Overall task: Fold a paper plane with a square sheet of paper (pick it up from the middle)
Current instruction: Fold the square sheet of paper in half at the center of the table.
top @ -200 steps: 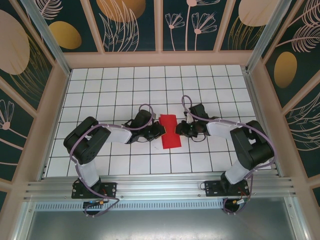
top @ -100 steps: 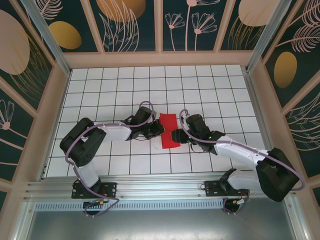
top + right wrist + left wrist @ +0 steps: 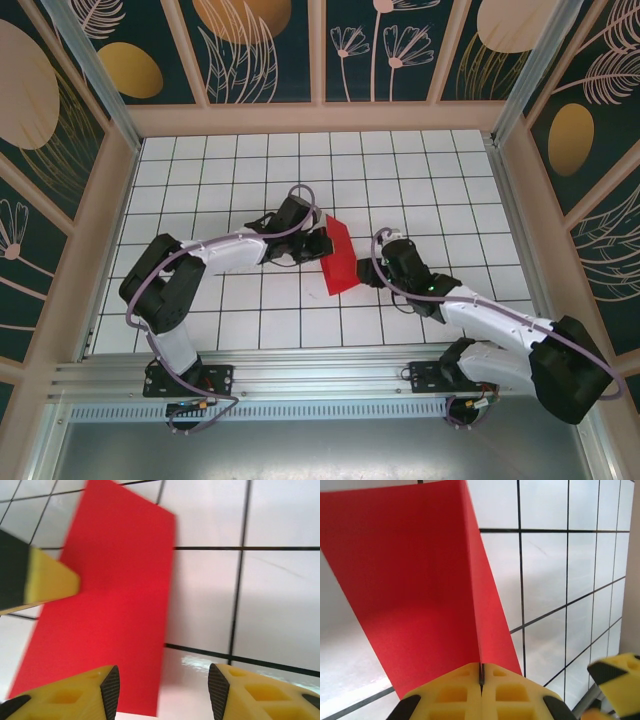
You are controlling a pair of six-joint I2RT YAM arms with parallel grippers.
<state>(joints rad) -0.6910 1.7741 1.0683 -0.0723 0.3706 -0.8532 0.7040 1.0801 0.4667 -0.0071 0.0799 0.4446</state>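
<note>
Near the centre of the grid table (image 3: pixel 200 180), we find the left gripper (image 3: pixel 481 672) with its pads pressed together on the square sheet of paper (image 3: pixel 337 262), at a crease. We find the right gripper (image 3: pixel 162 680) just beside the sheet's right edge, fingers apart.

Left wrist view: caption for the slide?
Left gripper pinching the crease of the red sheet of paper over the gridded table.

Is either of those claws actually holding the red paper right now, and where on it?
Yes: the left gripper pinches the red paper at its edge, right on the crease. The right gripper is open, holding nothing.
</note>
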